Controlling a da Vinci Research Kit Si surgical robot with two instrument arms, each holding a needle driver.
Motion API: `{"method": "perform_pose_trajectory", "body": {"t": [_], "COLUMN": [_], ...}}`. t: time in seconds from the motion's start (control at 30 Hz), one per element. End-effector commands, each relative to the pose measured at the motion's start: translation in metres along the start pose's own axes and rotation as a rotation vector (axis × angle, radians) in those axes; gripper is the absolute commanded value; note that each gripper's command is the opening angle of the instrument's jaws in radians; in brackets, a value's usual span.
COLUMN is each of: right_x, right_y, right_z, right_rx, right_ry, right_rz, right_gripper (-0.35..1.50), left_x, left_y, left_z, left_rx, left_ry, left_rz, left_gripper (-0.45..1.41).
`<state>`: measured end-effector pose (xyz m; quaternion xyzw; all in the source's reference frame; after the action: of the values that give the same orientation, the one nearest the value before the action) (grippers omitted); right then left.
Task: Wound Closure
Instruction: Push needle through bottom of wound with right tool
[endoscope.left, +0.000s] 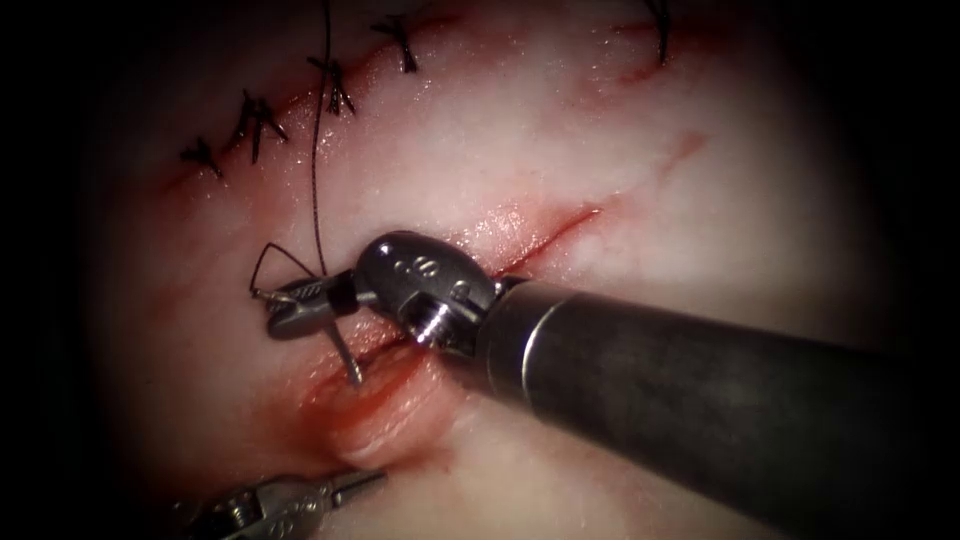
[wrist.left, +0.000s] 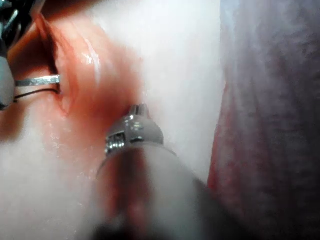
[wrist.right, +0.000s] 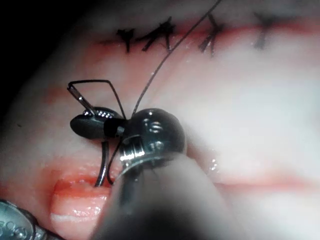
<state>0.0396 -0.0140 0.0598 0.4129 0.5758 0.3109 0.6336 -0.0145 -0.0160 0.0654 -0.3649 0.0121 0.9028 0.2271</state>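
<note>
Endoscope looks down from above and in front onto the tissue (endoscope.left: 760, 200), close in on the cut (endoscope.left: 540, 240). Left wrist camera looks along its shaft at the left pincer (wrist.left: 141, 109), very near. Right wrist camera looks along its shaft at the right pincer (wrist.right: 80, 125), equally near. All three share the cut's open end and the needle (endoscope.left: 347, 360).

Two steel needle drivers (endoscope.left: 300, 305) (endoscope.left: 290, 500), one curved steel needle (endoscope.left: 348, 362), one dark thread (endoscope.left: 318, 150) and five knotted black stitches (endoscope.left: 258, 120) are counted.
</note>
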Motion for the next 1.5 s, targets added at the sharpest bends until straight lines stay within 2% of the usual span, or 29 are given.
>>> {"method": "perform_pose_trajectory", "body": {"t": [0.03, 0.2, 0.57, 0.83, 1.23, 1.5], "right_x": [0.0001, -0.0009, -0.0018, -0.0025, -0.0052, -0.0053], "right_y": [0.0004, 0.0001, -0.0018, -0.0038, -0.0052, -0.0068], "right_z": [0.0010, 0.0011, 0.0015, 0.0017, 0.0013, 0.0017], "right_rx": [0.014, 0.054, 0.122, 0.173, 0.165, 0.196], "right_ry": [0.028, 0.057, 0.082, 0.082, 0.084, 0.093], "right_rz": [0.042, 0.212, 0.373, 0.415, 0.521, 0.559], "right_gripper": [-0.35, -0.35, -0.35, -0.35, -0.35, -0.35], "left_x": [0.0000, 0.0000, 0.0000, 0.0000, 0.0001, 0.0001], "left_y": [-0.0001, -0.0001, -0.0001, -0.0002, -0.0003, -0.0003], "left_z": [0.0009, 0.0009, 0.0009, 0.0009, 0.0009, 0.0009], "left_rx": [-0.001, 0.000, 0.000, 0.000, -0.001, -0.002], "left_ry": [0.001, 0.001, 0.001, 0.001, 0.001, 0.001], "left_rz": [0.000, 0.000, 0.000, 0.000, -0.001, -0.001], "left_gripper": [-0.23, -0.23, -0.23, -0.23, -0.23, -0.23]}}
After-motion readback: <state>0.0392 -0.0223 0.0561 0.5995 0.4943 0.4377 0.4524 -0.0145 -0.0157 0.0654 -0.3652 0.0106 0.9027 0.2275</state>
